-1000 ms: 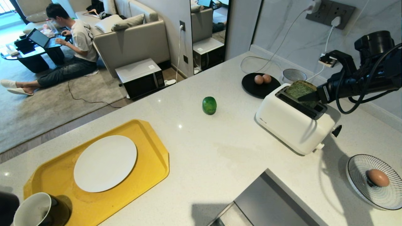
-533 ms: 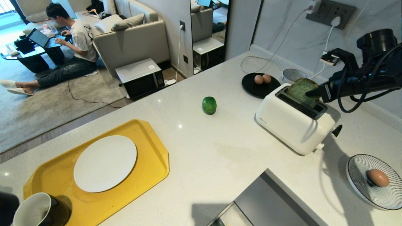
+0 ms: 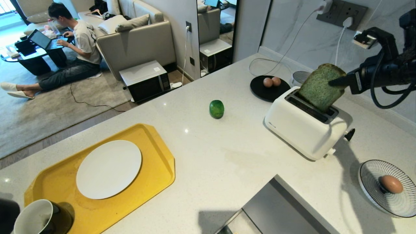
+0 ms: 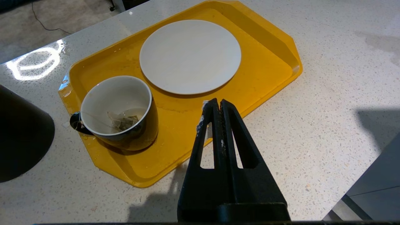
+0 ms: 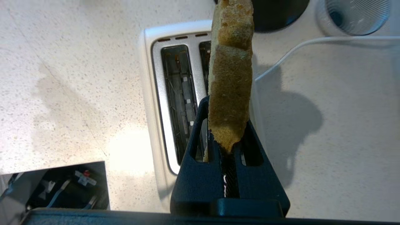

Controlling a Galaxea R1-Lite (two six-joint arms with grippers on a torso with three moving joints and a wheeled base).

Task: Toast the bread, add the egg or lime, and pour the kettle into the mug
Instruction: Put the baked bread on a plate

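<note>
Above the toaster (image 3: 304, 125), the right gripper (image 3: 334, 82) has its two black fingers clamped tight on the bread (image 3: 320, 87), pinching the slice by its crust edge near the rounded top. And the slice is almost clear: it hangs tilted over the toaster's rear slot, only its lowest corner down at the slot's mouth. From the wrist, the toasted brown crust runs straight out from between the fingers (image 5: 200, 131), with both slots open below.

Just behind the toaster sits a black plate (image 3: 260, 92) with two eggs (image 3: 271, 82), and beside that a ribbed glass bowl (image 3: 301, 77). To the toaster's right, near the counter edge, the egg (image 3: 391, 183) rests on a striped plate (image 3: 373, 188). Left of the toaster, well apart, the lime (image 3: 216, 109) stands on the bare counter.

Far left of the toaster, the left gripper (image 4: 217, 106) hangs pressed shut and empty over the rim of the yellow tray (image 4: 272, 59), which carries a white plate (image 4: 190, 55) and the mug (image 4: 120, 114), tea bag inside. The kettle (image 4: 22, 134) shows as a dark shape just beside the tray.
</note>
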